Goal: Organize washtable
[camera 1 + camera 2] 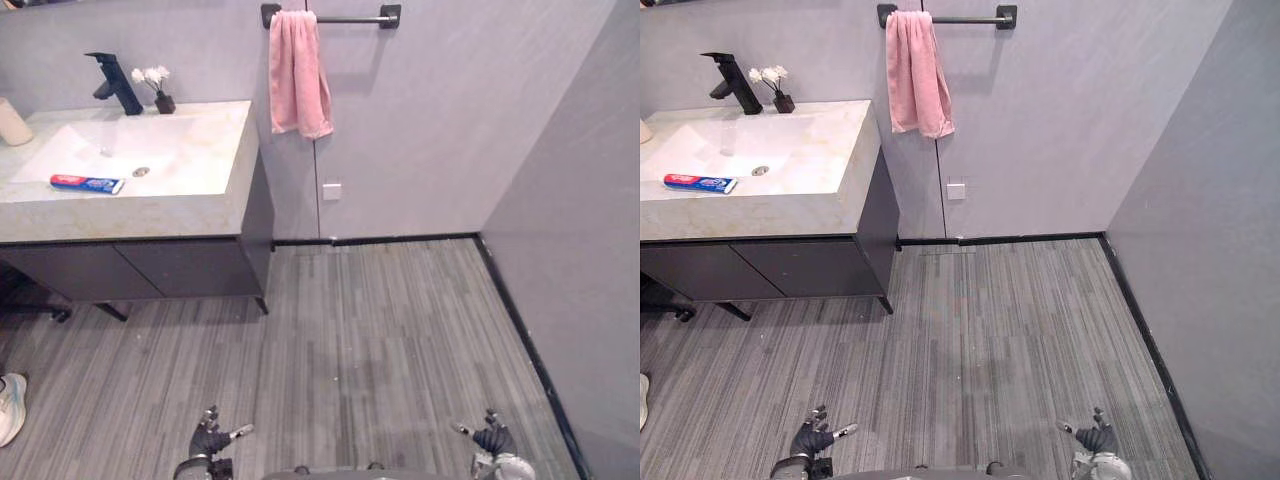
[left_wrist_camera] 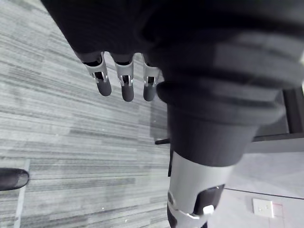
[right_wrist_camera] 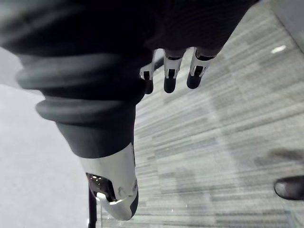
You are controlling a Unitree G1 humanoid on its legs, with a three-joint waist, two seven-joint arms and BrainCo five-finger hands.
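Washtable (image 1: 150, 215) bears toothpaste (image 1: 87, 183), beside grey wall (image 1: 430, 120) with pink towel (image 1: 297, 75).

Left edge cuts the counter (image 1: 150, 215); beige cylinder (image 1: 12, 123) on it half out of frame, can't tell what. Same edge cuts a shoe (image 1: 8, 405).

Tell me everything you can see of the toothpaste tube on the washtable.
The toothpaste tube lies flat on the front edge of the white basin, parallel to the front of the stone-look counter, just left of the drain. It looks like soft plastic: red at its left end, blue in the middle, white at its right end. Its cap is too small to make out. Only the basin touches it.
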